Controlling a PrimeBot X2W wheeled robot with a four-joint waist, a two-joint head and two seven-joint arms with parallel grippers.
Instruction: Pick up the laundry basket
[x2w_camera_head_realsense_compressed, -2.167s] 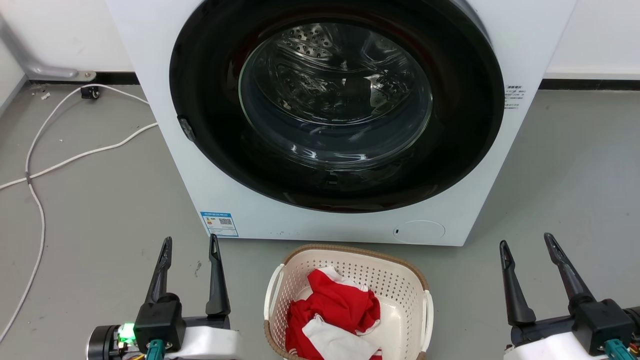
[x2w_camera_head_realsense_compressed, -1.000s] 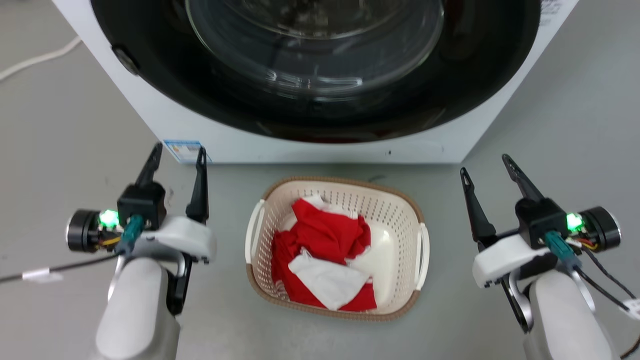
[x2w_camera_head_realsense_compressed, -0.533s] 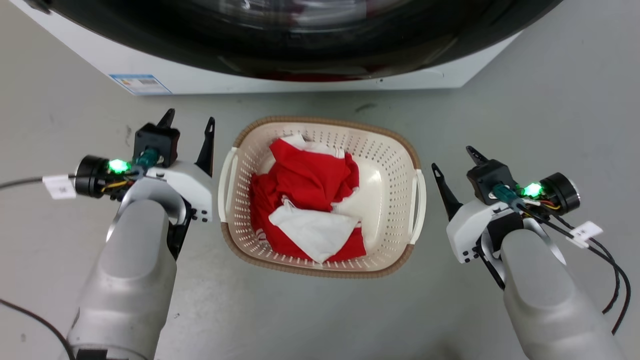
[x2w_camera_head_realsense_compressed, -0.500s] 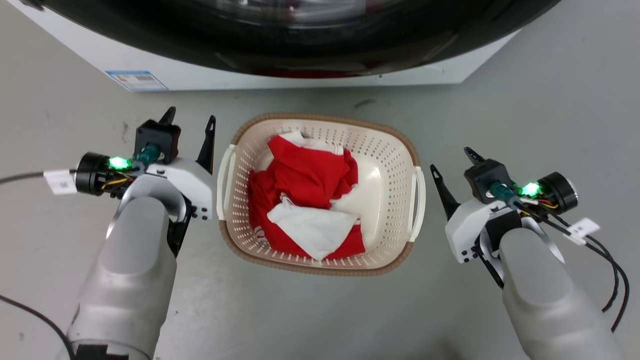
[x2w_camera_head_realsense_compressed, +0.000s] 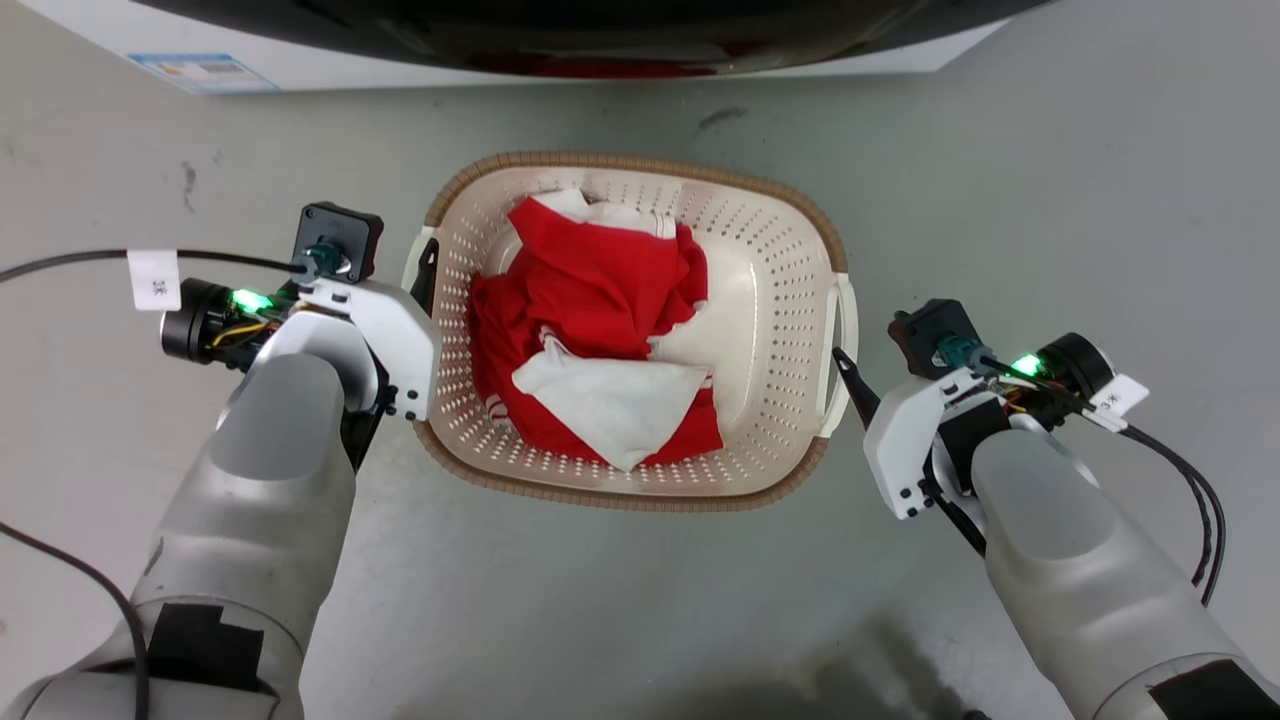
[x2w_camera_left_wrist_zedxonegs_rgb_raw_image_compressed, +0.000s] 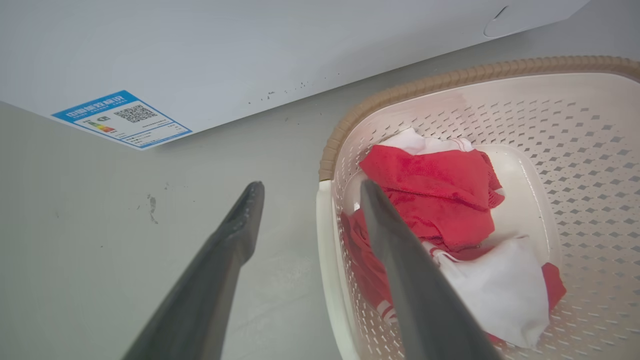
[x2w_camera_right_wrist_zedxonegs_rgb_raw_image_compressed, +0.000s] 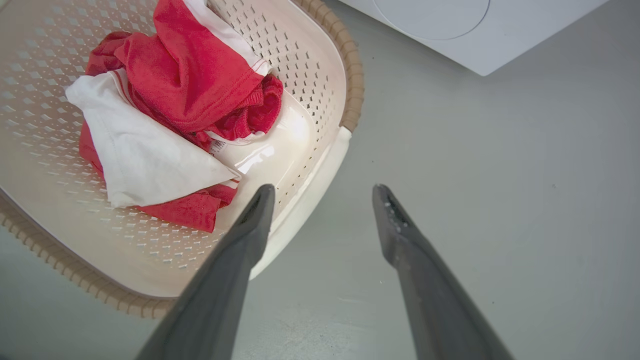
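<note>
cream perforated laundry basket (x2w_camera_head_realsense_compressed: 775, 250), brown woven rim, holding red-and-white cloth (x2w_camera_head_realsense_compressed: 600, 290); left gripper (x2w_camera_left_wrist_zedxonegs_rgb_raw_image_compressed: 307, 187) and right gripper (x2w_camera_right_wrist_zedxonegs_rgb_raw_image_compressed: 324, 189) fingers apart.

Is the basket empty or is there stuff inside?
Not empty. The cream-white perforated plastic laundry basket with the brown rim holds crumpled red and white clothes; part of its bottom is bare.

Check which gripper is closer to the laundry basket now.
Left, slightly. The left gripper straddles the left handle of the laundry basket, one finger over the inside, one outside. The right gripper sits beside the right handle, its inner fingertip just at it.
</note>
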